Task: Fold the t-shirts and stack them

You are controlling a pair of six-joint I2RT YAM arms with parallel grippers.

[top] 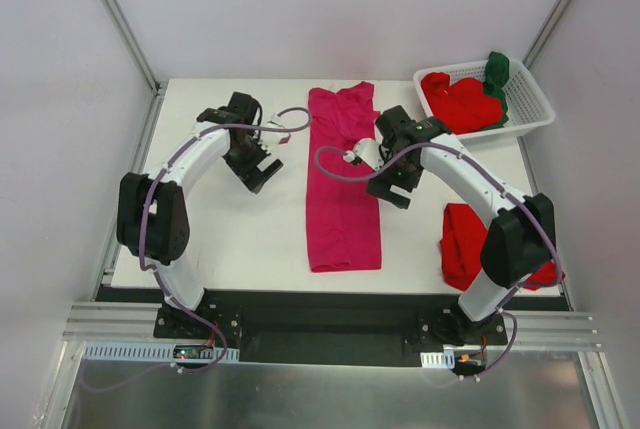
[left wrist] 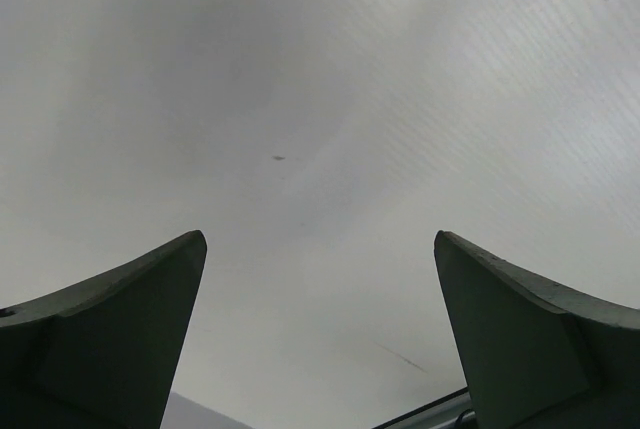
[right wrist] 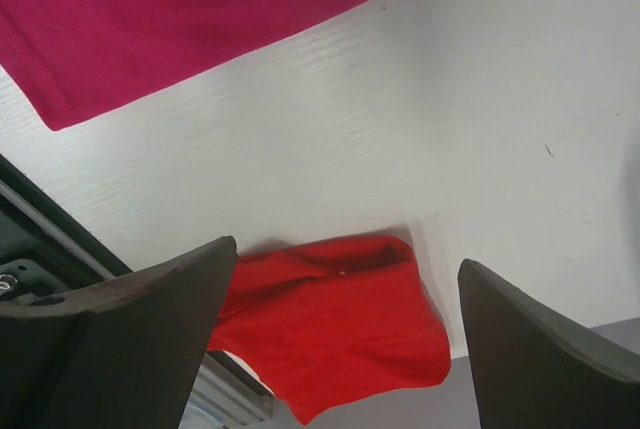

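top external shows the magenta t-shirt (top: 342,189) lying mid-desk as a long narrow strip, its collar end toward the far side. we judge its sides are already folded in and the crosswise folds are left to do. a red t-shirt (top: 462,244) sits bunched at the near right corner, partly behind the right arm (top: 480,199). in the right wrist view it seems to hang over the edge, and we cannot tell whether it is folded. more red t-shirts (top: 460,101) and a dark green one (top: 496,74) are heaped in the white basket (top: 532,99) at the far right corner. so we judge that most of the work lies ahead, with no neat stack yet.

the left fingers (top: 258,171) hover just left of the strip, spread wide and empty. the right fingers (top: 393,189) hang at the strip's right edge, also spread wide with nothing between them.

the desk (top: 240,239) is plain white with a faint grain. white panels (top: 330,9) set in aluminium posts (top: 120,19) wall it in, and a metal rail (top: 320,334) along the near side carries the arm bases.
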